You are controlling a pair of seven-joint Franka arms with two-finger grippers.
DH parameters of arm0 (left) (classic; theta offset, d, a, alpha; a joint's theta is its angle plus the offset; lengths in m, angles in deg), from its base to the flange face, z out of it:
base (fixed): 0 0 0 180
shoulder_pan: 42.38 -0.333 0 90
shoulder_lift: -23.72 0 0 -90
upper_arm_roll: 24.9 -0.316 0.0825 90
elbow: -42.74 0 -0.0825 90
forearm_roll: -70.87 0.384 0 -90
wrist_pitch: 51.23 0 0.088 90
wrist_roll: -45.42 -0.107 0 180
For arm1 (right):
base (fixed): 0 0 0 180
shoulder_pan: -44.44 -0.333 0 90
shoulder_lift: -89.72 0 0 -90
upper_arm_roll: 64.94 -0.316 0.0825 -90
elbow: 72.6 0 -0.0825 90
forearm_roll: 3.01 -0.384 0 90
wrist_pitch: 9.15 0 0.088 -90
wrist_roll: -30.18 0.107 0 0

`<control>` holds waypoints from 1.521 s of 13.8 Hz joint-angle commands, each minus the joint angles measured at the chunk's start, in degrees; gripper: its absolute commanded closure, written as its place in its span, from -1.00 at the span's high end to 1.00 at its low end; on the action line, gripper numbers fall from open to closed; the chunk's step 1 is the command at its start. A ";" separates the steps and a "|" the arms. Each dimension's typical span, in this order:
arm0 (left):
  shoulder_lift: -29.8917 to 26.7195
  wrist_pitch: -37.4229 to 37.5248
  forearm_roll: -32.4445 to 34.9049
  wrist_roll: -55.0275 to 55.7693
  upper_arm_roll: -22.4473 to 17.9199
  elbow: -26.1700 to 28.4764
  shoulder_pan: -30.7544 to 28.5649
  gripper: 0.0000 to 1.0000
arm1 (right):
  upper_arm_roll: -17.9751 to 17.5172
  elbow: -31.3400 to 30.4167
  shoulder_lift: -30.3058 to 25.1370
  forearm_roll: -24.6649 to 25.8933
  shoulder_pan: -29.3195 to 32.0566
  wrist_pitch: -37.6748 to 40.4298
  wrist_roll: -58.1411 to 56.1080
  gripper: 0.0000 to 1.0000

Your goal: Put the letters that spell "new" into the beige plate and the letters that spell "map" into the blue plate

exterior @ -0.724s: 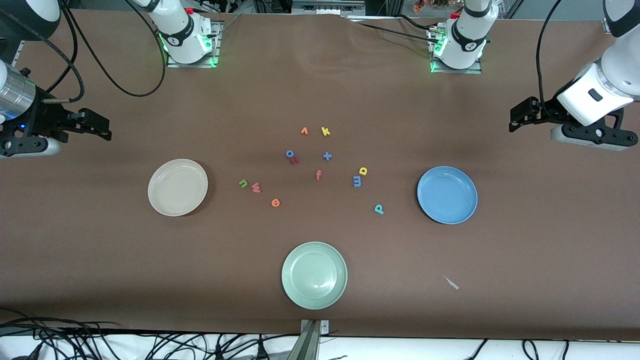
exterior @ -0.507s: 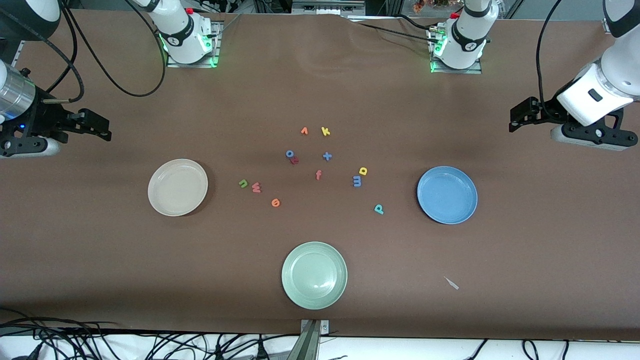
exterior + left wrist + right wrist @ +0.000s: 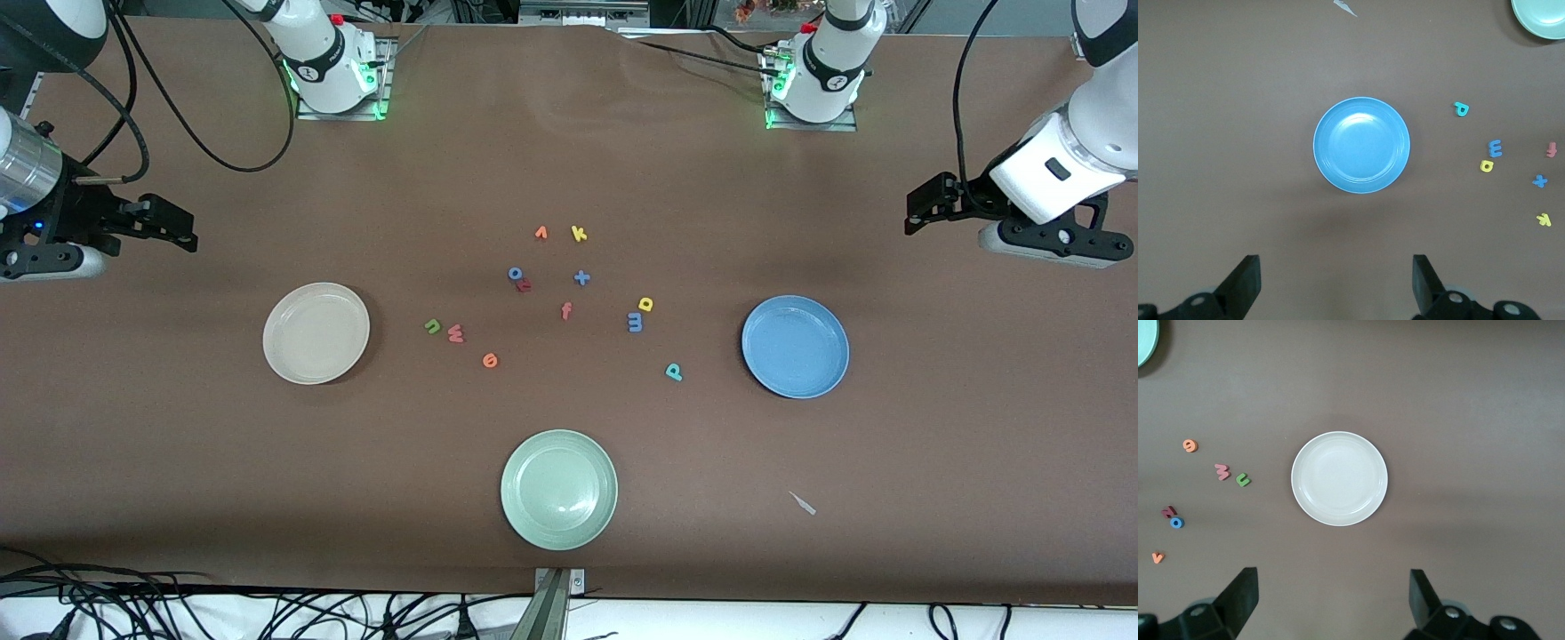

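No movement; letters flat, scattered.

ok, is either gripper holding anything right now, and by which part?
Nothing is held. The left gripper hangs open near the blue plate, the right gripper open near the beige plate; both sets of jaws are empty, all letters on the table.

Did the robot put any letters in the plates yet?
Not yet. The beige plate and blue plate hold nothing. The green n, pink w, orange e, blue m, yellow a and teal p all lie on the table. The left gripper and right gripper wait open, holding nothing. All six moves remain.
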 commanded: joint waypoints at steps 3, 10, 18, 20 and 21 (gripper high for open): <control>-0.06 0.53 0.35 0.09 0.22 -0.23 -0.20 1.00 | -0.23 1.11 0.48 0.68 0.30 -0.03 -0.69 1.00; -0.06 1.58 0.62 0.09 0.31 -0.23 -0.20 1.00 | -0.32 1.11 0.48 0.24 0.21 -0.03 -0.69 1.00; 0.56 1.49 1.23 0.18 -0.31 -0.15 -0.38 1.00 | -0.32 1.11 0.48 0.42 0.21 -0.12 -0.69 1.00; 0.56 1.58 1.23 0.27 -0.40 -0.15 -0.38 1.00 | -0.32 1.11 0.48 0.50 0.21 -0.03 -0.69 1.00; 0.56 1.49 1.23 0.27 -0.31 -0.15 -0.38 1.00 | -0.32 1.11 0.48 0.50 0.21 -0.11 -0.69 1.00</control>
